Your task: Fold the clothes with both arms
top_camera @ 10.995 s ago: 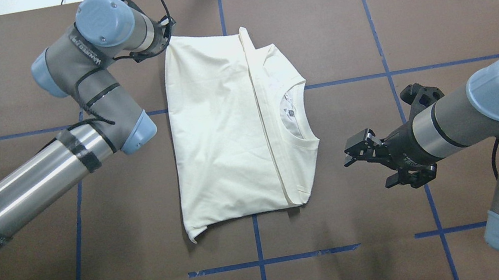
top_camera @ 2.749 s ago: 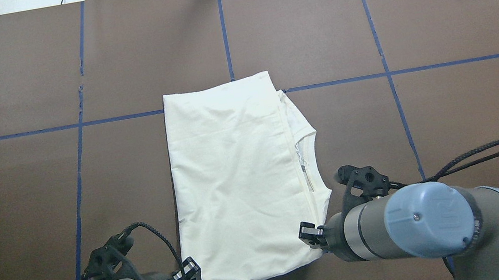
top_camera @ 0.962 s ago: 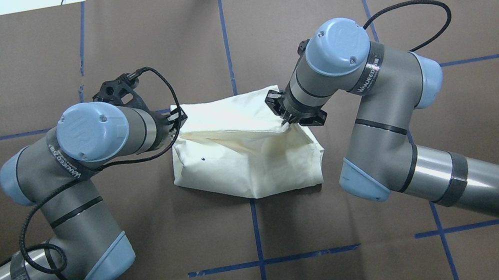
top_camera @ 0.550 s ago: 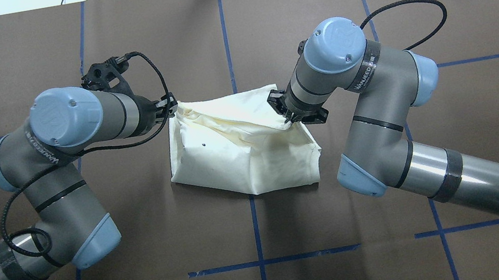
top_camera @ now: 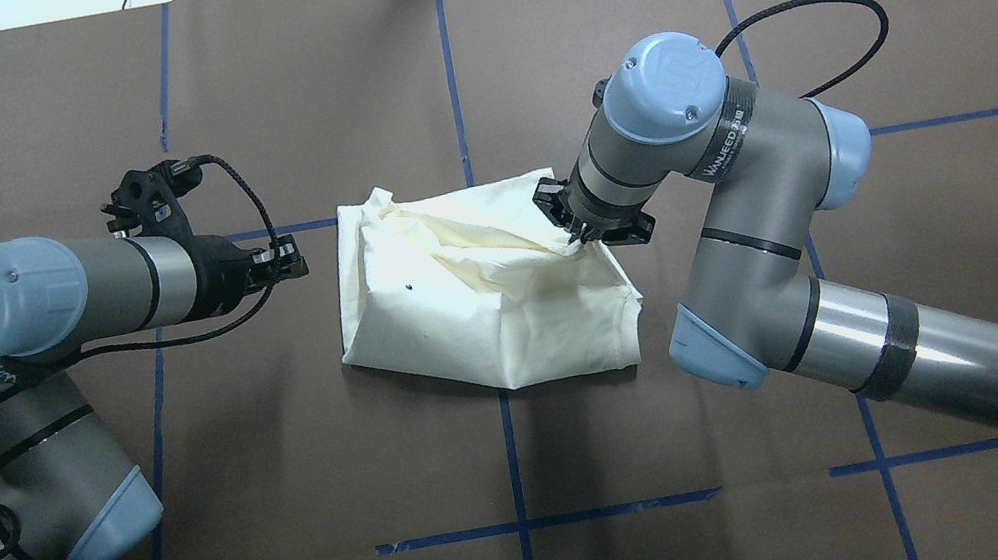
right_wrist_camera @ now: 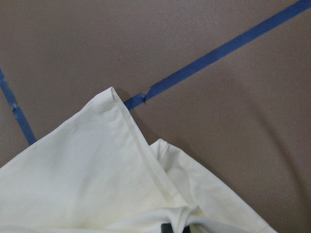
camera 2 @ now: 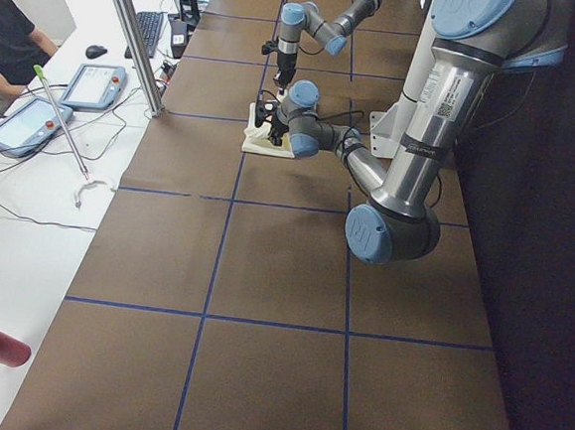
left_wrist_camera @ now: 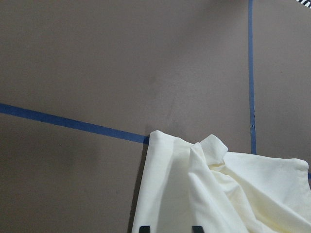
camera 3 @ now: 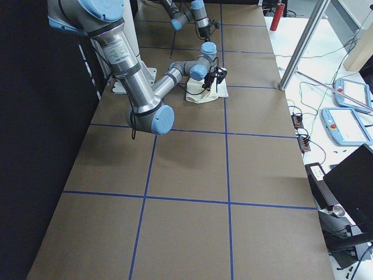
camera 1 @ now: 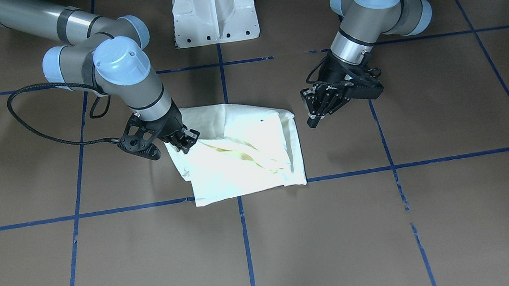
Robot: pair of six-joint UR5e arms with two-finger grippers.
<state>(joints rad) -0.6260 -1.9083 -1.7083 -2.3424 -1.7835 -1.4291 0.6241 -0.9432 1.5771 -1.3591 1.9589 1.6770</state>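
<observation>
Just beside the T-shirt [top_camera: 486, 323] the left hand [top_camera: 294, 259] stands wide; the right hand [top_camera: 572, 241] pinches it.

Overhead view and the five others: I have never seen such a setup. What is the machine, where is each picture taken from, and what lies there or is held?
This is a two-armed robot: a jointed left arm and right arm, each ending in a black two-finger gripper, at a table covered in brown paper. One camera looks down from behind the robot. One faces it from across the table, so sides are mirrored. Two look along the table from its ends, and one sits on each wrist. On the table lies a cream-white T-shirt, partly folded and rumpled. The right gripper is shut on a raised fold at the shirt's far right part. The left gripper is open, just beside the shirt's left edge, not touching it.
</observation>
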